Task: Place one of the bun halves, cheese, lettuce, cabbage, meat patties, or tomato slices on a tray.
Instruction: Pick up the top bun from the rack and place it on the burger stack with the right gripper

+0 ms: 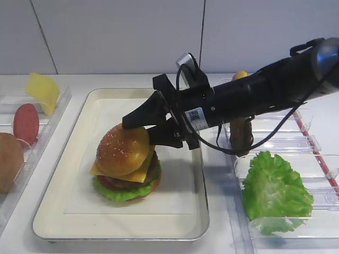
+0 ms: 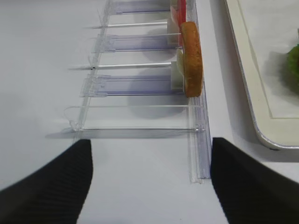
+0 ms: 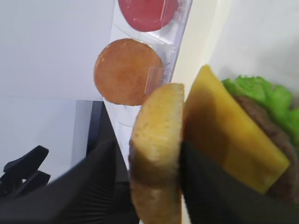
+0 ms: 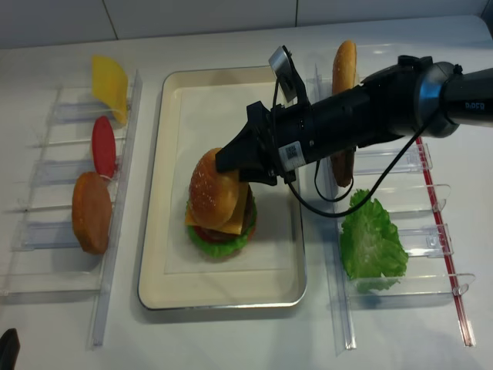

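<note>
A sesame bun half (image 1: 123, 150) (image 4: 214, 199) sits tilted on top of a stack in the tray (image 1: 79, 127) (image 4: 173, 100). Under it lie cheese (image 1: 139, 173) (image 3: 229, 135), a meat patty (image 3: 271, 130), a tomato slice (image 1: 114, 182) and lettuce (image 1: 124, 193) (image 3: 261, 93). My right gripper (image 1: 140, 132) (image 4: 231, 166) (image 3: 148, 147) reaches in from the right, one finger on each side of the bun (image 3: 156, 177), opening to let it go. My left gripper (image 2: 150, 142) hangs open over bare table with nothing between its fingers.
Clear bins on the left hold a cheese slice (image 4: 110, 85), a tomato slice (image 4: 103, 145) and a smooth bun half (image 4: 91, 212) (image 2: 191, 56). Bins on the right hold a lettuce leaf (image 1: 275, 190) (image 4: 371, 243) and an upright bun (image 4: 343, 69).
</note>
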`<state>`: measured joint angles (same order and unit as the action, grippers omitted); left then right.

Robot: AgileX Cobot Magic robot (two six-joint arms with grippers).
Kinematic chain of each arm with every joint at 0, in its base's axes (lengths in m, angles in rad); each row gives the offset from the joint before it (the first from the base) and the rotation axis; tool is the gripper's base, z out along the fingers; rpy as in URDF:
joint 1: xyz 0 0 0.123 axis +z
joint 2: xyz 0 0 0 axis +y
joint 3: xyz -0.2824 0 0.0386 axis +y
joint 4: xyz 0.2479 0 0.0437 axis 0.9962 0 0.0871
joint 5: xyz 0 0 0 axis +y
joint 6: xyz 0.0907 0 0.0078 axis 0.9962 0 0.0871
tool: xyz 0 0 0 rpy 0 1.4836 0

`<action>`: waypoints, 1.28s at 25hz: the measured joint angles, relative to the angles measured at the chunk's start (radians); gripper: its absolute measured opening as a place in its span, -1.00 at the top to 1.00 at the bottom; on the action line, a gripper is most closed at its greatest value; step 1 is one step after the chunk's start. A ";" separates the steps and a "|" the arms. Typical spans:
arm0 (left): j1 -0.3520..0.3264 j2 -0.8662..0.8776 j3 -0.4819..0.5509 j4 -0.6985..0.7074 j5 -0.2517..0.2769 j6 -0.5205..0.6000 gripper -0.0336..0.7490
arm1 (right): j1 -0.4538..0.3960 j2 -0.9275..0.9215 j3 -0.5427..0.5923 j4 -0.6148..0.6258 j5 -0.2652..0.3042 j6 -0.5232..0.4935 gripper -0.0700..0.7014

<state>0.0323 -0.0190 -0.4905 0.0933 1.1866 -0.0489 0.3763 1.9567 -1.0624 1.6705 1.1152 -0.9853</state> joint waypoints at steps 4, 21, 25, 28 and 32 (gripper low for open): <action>0.000 0.000 0.000 0.000 0.000 0.000 -0.39 | 0.000 0.000 0.000 0.000 -0.019 0.000 -0.38; 0.000 0.000 0.000 0.000 0.000 0.000 -0.39 | 0.000 0.000 -0.161 -0.325 -0.049 0.168 -0.49; 0.000 0.000 0.000 0.000 0.000 0.000 -0.39 | 0.000 0.002 -0.207 -0.409 -0.028 0.225 -0.49; 0.000 0.000 0.000 0.000 0.000 0.000 -0.39 | 0.000 0.002 -0.242 -0.469 -0.016 0.254 -0.49; 0.000 0.000 0.000 0.000 0.000 0.000 -0.39 | 0.000 0.002 -0.299 -0.585 -0.008 0.324 -0.49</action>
<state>0.0323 -0.0190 -0.4905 0.0933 1.1866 -0.0489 0.3763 1.9584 -1.3614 1.0857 1.1073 -0.6616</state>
